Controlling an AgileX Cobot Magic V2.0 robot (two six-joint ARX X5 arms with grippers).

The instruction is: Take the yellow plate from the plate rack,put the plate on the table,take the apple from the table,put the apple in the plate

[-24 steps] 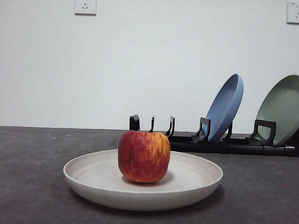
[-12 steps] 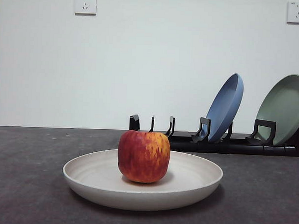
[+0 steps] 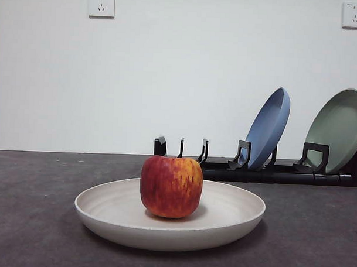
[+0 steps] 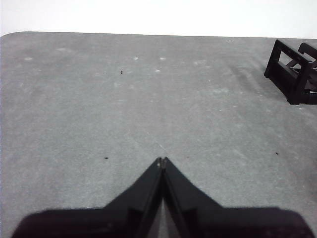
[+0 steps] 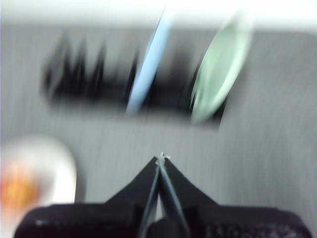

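The red apple (image 3: 171,186) with yellow streaks sits upright in the middle of the yellow plate (image 3: 105,208), which lies flat on the dark grey table (image 3: 29,222). Behind them stands the black plate rack (image 3: 236,168). No arm shows in the front view. My left gripper (image 4: 162,160) is shut and empty above bare table, with one end of the rack (image 4: 292,69) off to its side. My right gripper (image 5: 161,157) is shut and empty; its view is blurred, showing the rack (image 5: 99,84) ahead and the plate with the apple (image 5: 17,188) at one edge.
A blue plate (image 3: 268,128) and a pale green plate (image 3: 338,128) lean in the rack's right-hand slots; its left-hand slots hold nothing. A white wall with two sockets (image 3: 101,3) runs behind the table.
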